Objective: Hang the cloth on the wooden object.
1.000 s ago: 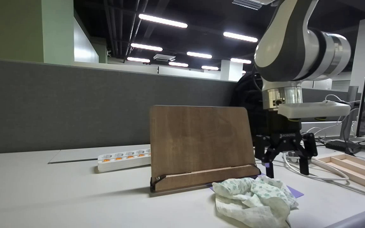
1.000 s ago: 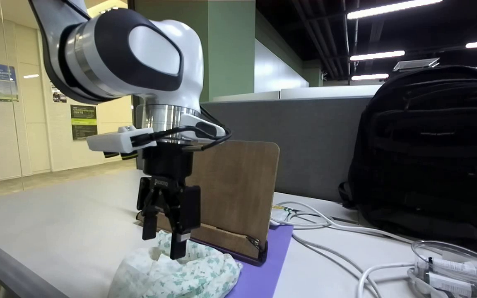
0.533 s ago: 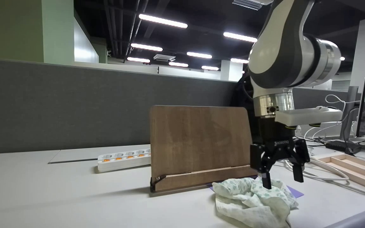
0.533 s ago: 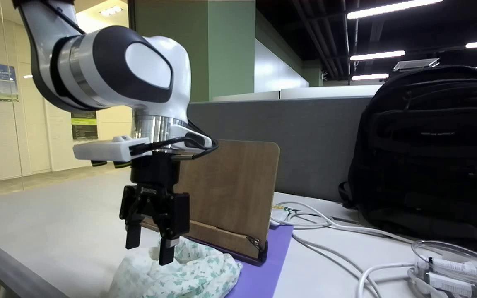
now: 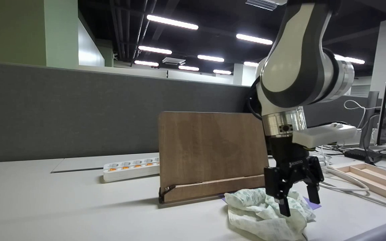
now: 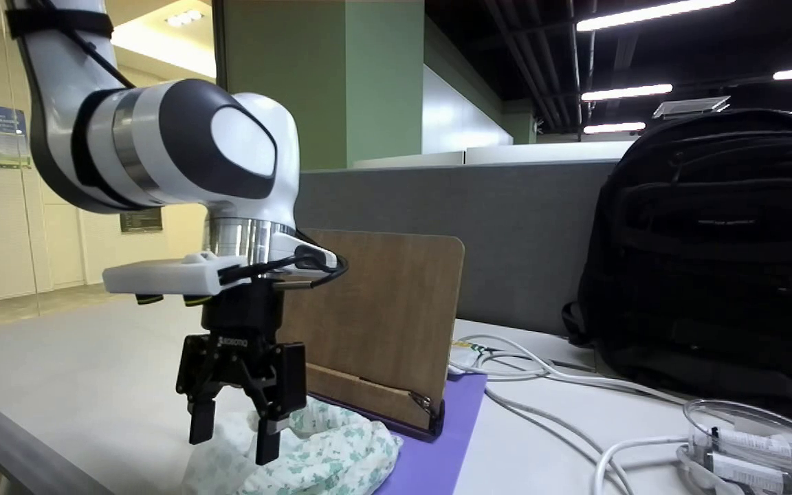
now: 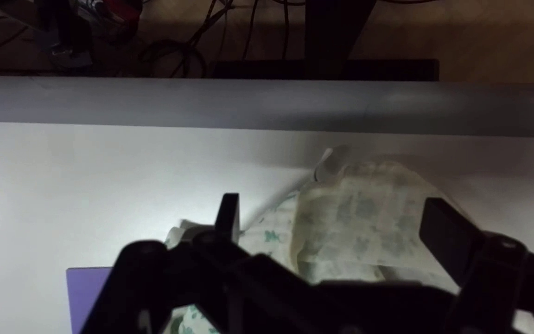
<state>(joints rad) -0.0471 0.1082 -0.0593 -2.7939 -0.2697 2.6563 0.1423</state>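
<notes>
The pale cloth with green speckles lies crumpled on the table in front of the board in both exterior views. The brown wooden board stand stands upright, slightly tilted, behind the cloth in both exterior views; it is out of the wrist view. My gripper points down over the cloth, fingers apart, with nothing held, in both exterior views. In the wrist view the cloth shows between and below the fingers of the gripper. Whether the fingertips touch the cloth cannot be told.
A purple sheet lies under the board and partly under the cloth. A white power strip stands beside the board. Light wooden slats, white cables, a clear container and a black backpack are also around.
My gripper has moved down and a little sideways, closer to the cloth. It stays open. The cloth and the board have not moved.
</notes>
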